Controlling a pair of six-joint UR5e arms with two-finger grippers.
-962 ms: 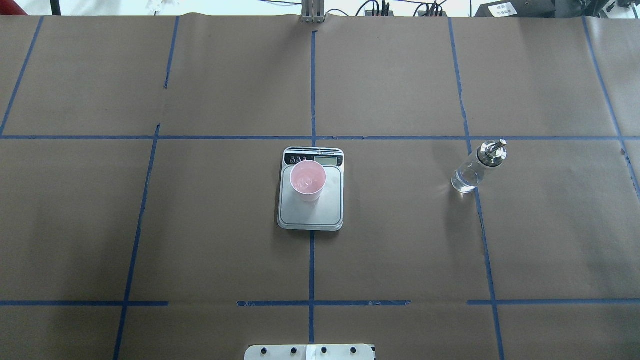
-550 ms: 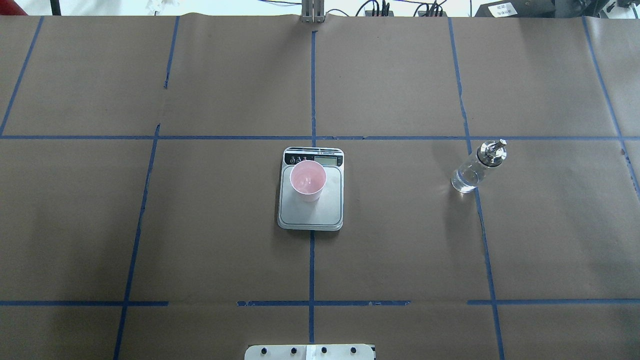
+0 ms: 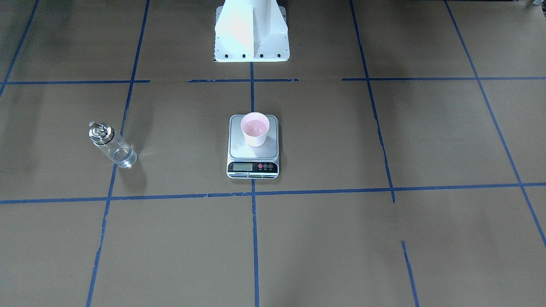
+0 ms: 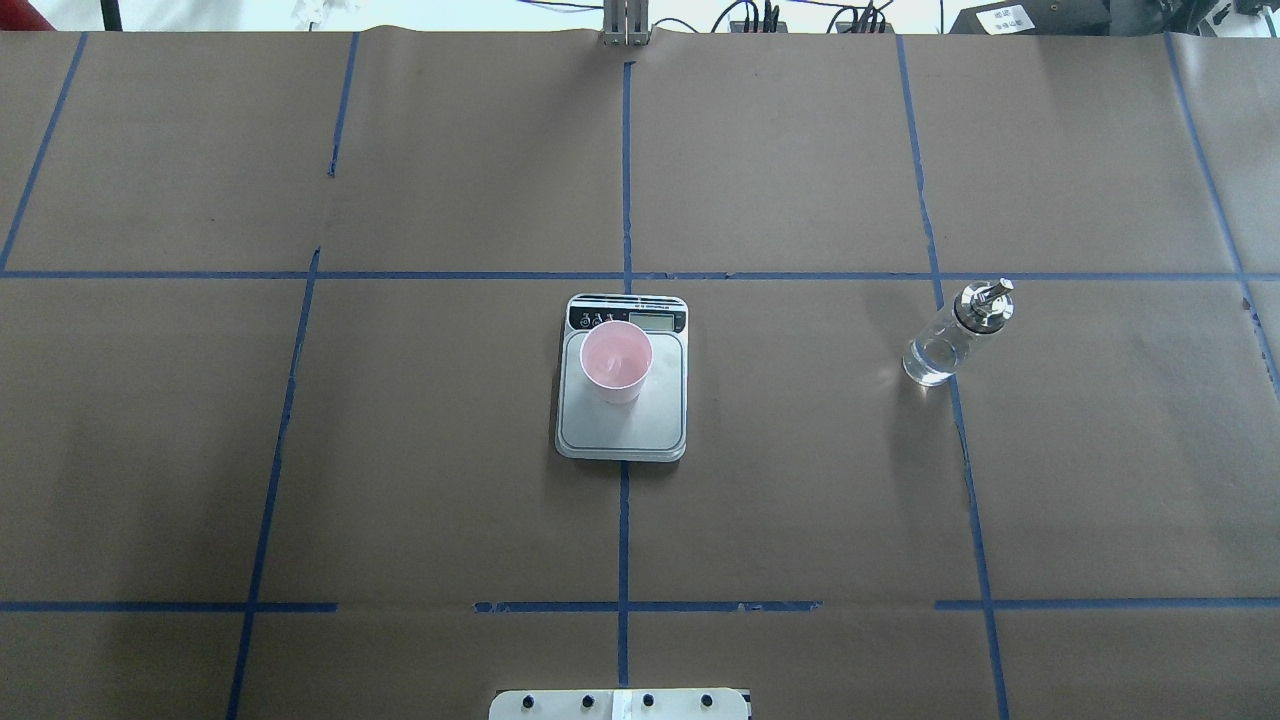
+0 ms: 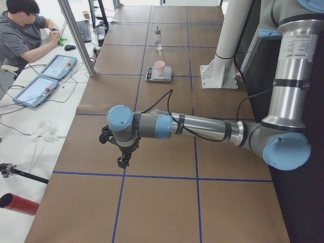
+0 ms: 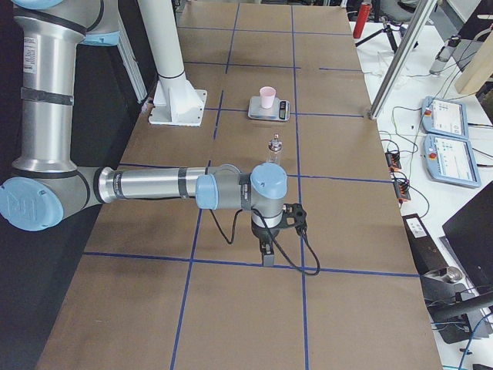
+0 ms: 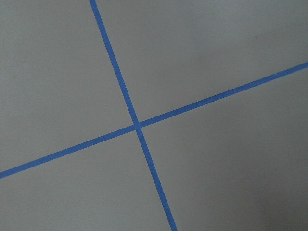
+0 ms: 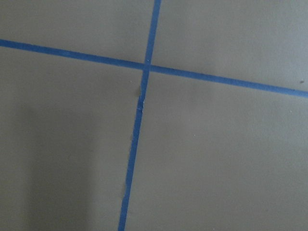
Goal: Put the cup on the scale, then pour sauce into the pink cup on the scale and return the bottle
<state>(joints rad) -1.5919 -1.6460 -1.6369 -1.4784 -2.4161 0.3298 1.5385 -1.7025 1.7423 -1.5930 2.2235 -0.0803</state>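
Observation:
The pink cup (image 4: pixel 616 358) stands upright near the middle of the scale's silver plate (image 4: pixel 625 425), and holds some clear liquid. Both also show in the front view, cup (image 3: pixel 255 128) and scale (image 3: pixel 269 150). The clear glass bottle (image 4: pixel 945 340) with its silver spout cap stands upright on the table, well to the right of the scale, clear sauce in its bottom; it also shows in the front view (image 3: pixel 113 147). My left gripper (image 5: pixel 123 161) and right gripper (image 6: pixel 267 250) show only in the side views, far from the scale; I cannot tell whether they are open or shut.
Brown paper with blue tape lines covers the table. The white robot base (image 3: pixel 251 30) stands at the near edge. An operator (image 5: pixel 23 35) sits beyond the far edge with tablets (image 5: pixel 38 88). Both wrist views show only paper and tape.
The liquid in the cup looked rippled a second ago and is smooth now. Cup, scale and bottle have not moved.

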